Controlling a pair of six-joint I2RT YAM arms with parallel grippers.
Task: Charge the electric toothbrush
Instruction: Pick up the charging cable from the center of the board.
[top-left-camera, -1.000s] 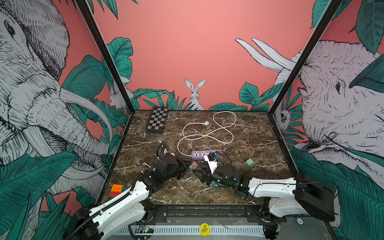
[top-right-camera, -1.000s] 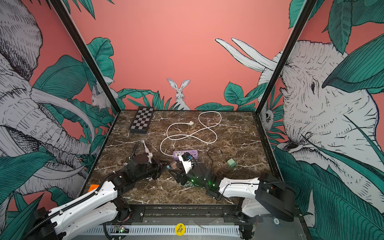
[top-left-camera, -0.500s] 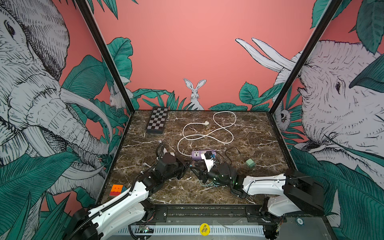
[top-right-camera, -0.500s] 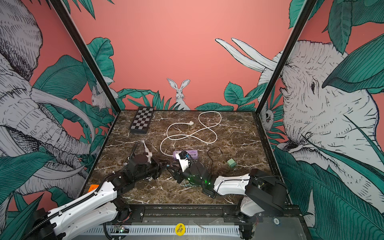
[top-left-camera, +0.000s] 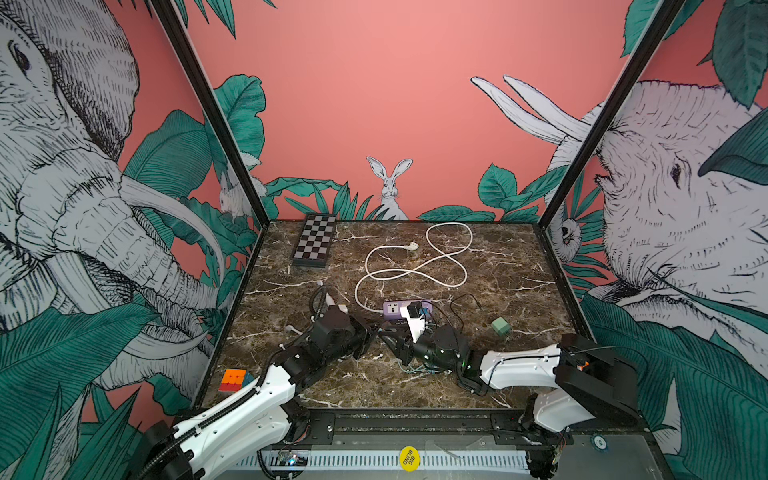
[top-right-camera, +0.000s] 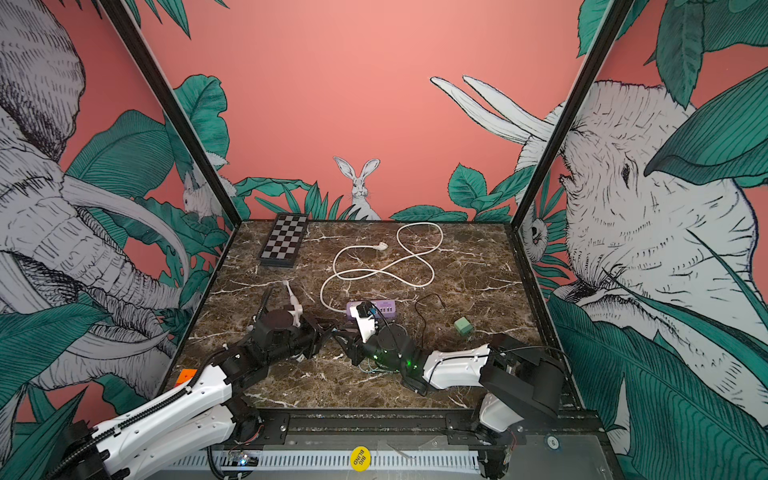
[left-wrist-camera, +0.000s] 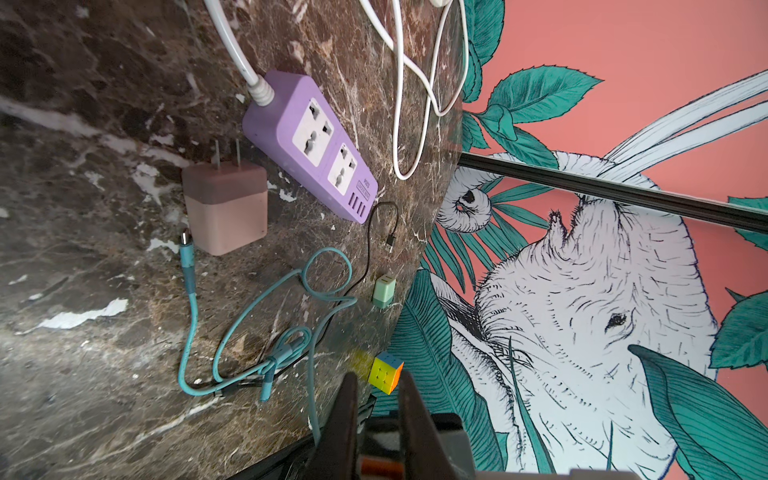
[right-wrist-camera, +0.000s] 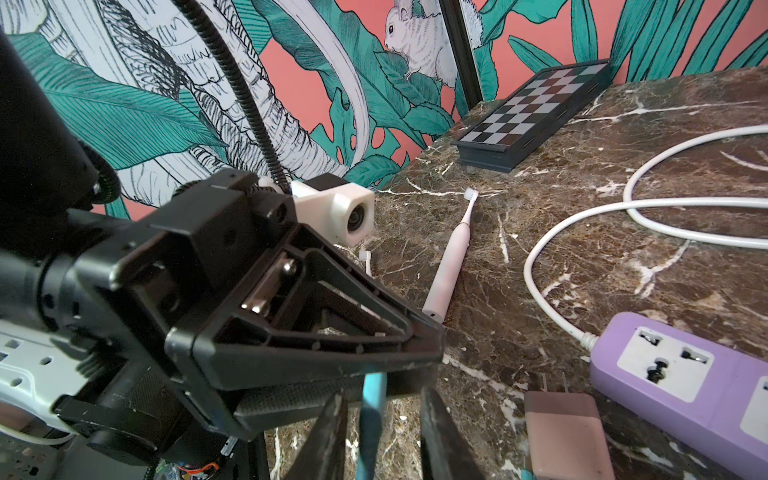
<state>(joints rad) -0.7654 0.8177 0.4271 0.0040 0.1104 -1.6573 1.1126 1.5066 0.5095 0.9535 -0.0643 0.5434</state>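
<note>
Jaws of right gripper (right-wrist-camera: 382, 399) stand part open astride the cable (right-wrist-camera: 371, 434), which left gripper (right-wrist-camera: 428, 357) seems to pinch in near-shut jaws, probably presenting it for handover; toothbrush (right-wrist-camera: 451, 249) lies flat near left gripper, touched by neither, charger (right-wrist-camera: 565, 432) unplugged beside strip (right-wrist-camera: 665, 374).

Electric toothbrush (right-wrist-camera: 451, 257): pale pink handle, white brush head, lying flat on the marble (right-wrist-camera: 623, 266), well apart from the other parts. Pink adapter (left-wrist-camera: 226, 212): on its side, two prongs bare and aimed at the purple power strip (left-wrist-camera: 311, 145), just beside it, unplugged. Teal cable (left-wrist-camera: 191, 299): loose loops, with one plug end free just beside the adapter.
</note>
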